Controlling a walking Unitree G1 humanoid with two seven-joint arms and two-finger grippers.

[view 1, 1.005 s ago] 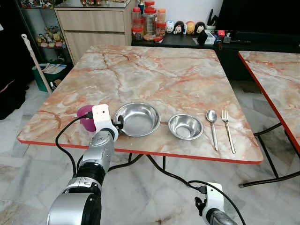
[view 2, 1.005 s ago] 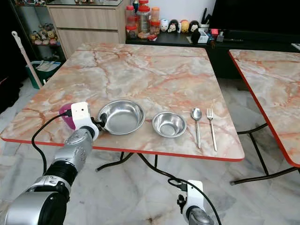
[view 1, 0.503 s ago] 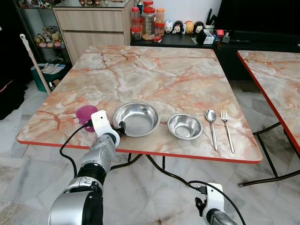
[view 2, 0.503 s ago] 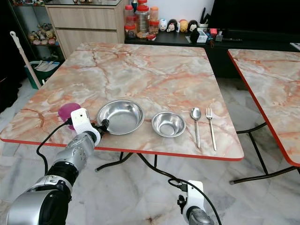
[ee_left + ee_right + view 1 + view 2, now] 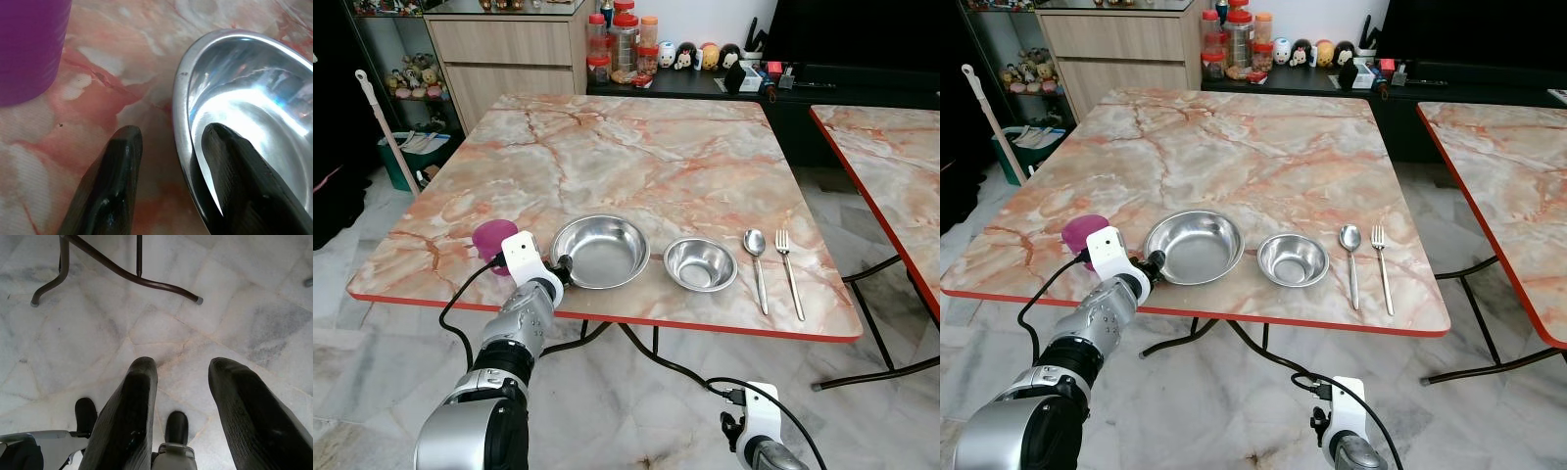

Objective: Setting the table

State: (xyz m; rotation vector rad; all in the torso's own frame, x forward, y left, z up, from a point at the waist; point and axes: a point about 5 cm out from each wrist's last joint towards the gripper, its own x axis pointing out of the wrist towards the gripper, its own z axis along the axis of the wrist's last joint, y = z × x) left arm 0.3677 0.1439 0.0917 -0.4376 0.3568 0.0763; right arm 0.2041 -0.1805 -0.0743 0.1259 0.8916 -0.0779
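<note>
A large steel bowl [image 5: 600, 252] sits near the front of the marble table [image 5: 636, 147]. To its right lie a small steel bowl [image 5: 701, 264], a spoon [image 5: 757, 259] and a fork [image 5: 789, 264]. A purple cup [image 5: 489, 238] stands left of the large bowl. My left gripper [image 5: 166, 134] is open at the large bowl's left rim [image 5: 182, 122], one finger inside it and one outside on the table. In front of the table, well above the floor, my right gripper [image 5: 183, 367] hangs open, holding nothing.
A second marble table [image 5: 891, 147] stands to the right across a narrow gap. Behind the table are a cabinet [image 5: 509, 59] and a dark shelf with jars [image 5: 625, 44]. A mop handle [image 5: 382, 117] leans at the left. Table legs [image 5: 122, 274] cross the floor.
My left wrist has drawn back slightly toward the table's front edge, uncovering more of the purple cup. The bowls and cutlery lie where they were.
</note>
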